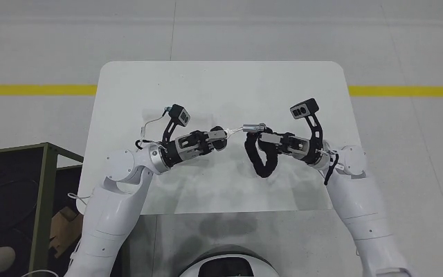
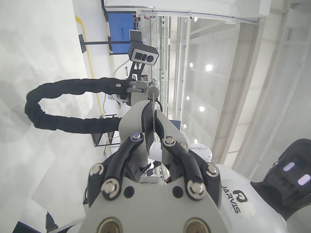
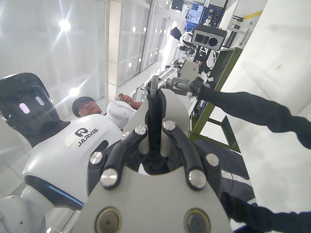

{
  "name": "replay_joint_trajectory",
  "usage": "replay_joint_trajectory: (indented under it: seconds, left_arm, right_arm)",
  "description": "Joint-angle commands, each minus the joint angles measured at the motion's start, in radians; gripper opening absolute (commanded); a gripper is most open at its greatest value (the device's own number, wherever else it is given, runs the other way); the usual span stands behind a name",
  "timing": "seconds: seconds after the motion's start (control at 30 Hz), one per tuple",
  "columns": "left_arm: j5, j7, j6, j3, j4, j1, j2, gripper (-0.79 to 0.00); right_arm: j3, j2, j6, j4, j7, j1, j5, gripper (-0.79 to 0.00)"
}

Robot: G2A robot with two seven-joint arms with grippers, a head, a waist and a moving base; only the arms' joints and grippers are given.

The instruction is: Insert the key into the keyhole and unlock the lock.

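Top view shows both arms bent inward above the bench (image 1: 208, 83), wrists meeting in mid-air. The left pincer (image 2: 153, 109) is clamped on the key (image 2: 153, 101) (seen edge-on), whose tip is at the lock (image 2: 153, 90) cylinder. The right pincer (image 3: 155, 98) is clamped on the lock's black sleeved loop (image 3: 243, 105).
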Motion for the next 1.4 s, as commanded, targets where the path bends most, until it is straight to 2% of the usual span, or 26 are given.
replay_joint_trajectory:
  seconds: [0.0, 0.2, 0.43, 0.63, 0.73, 0.83, 0.9, 1.03, 1.23, 1.37]
  left_arm:
    - [0.006, -0.001, 0.001, 0.003, -0.003, -0.003, 0.0, -0.785]
    - [0.005, -0.039, 0.014, -0.006, 0.005, -0.011, 0.003, -0.785]
    - [-0.017, -0.175, 0.029, -0.06, 0.033, -0.023, 0.016, -0.785]
    - [-0.036, -0.176, 0.025, -0.067, 0.036, -0.019, 0.015, -0.785]
    - [-0.002, -0.189, 0.01, -0.065, -0.003, 0.01, 0.019, -0.785]
    - [-0.008, -0.274, 0.006, -0.105, 0.045, -0.03, 0.028, -0.785]
    - [0.012, -0.359, -0.001, -0.113, 0.087, -0.062, 0.035, -0.785]
    - [-0.026, -0.442, -0.033, -0.117, 0.162, -0.119, 0.04, -0.785]
    - [-0.005, -0.444, -0.076, -0.069, 0.187, -0.166, 0.037, -0.785]
    - [-0.053, -0.468, -0.078, -0.037, 0.208, -0.185, 0.032, -0.785]
  right_arm:
    - [0.0, 0.001, 0.005, -0.003, 0.001, 0.003, -0.005, -0.785]
    - [0.021, 0.009, 0.027, 0.004, 0.02, 0.017, 0.003, -0.785]
    - [0.041, 0.019, 0.115, 0.047, 0.125, 0.056, 0.065, -0.785]
    - [0.045, 0.02, 0.111, 0.053, 0.119, 0.059, 0.059, -0.785]
    - [0.046, 0.023, 0.117, 0.002, 0.086, 0.017, 0.04, -0.785]
    - [0.054, 0.027, 0.133, -0.027, 0.081, 0.005, 0.037, -0.785]
    - [0.058, 0.03, 0.137, -0.039, 0.087, 0.002, 0.028, -0.785]
    - [0.053, 0.033, 0.146, -0.052, 0.094, -0.009, 0.034, -0.785]
    - [0.02, 0.032, 0.158, -0.067, 0.096, -0.012, 0.035, -0.785]
    - [0.004, 0.031, 0.158, -0.063, 0.097, -0.007, 0.031, -0.785]
